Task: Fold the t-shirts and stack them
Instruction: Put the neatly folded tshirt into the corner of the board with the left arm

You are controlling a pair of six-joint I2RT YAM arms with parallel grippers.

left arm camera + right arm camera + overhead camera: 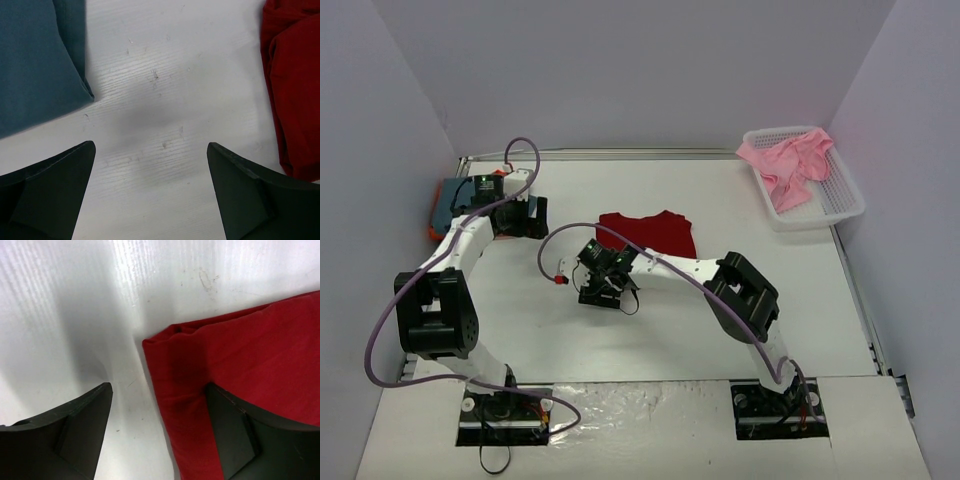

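R claw (157, 432) is sitting low over the near-left corner of the folded dark red t-shirt (648, 232), fingers apart: one finger (235, 435) is resting over the red cloth, the other is over bare worktop (650, 320) just L of the shirt edge. Nothing is gripped yet as far as wrist cam shows.

L claw (150, 192) is hanging wide open over bare worktop, holding nothing. Folded teal-blue t-shirt (37, 60) is lying just ahead-left of it; red shirt's edge is showing ahead-right, both apart from the fingers. In top view the teal shirt is sitting on an orange t-shirt (433, 226), stacked at far-left corner, partly hidden by the L arm.

Light pink t-shirt (785, 165) is lying crumpled in the white lattice basket (840, 195), well away to far-right of the R claw.
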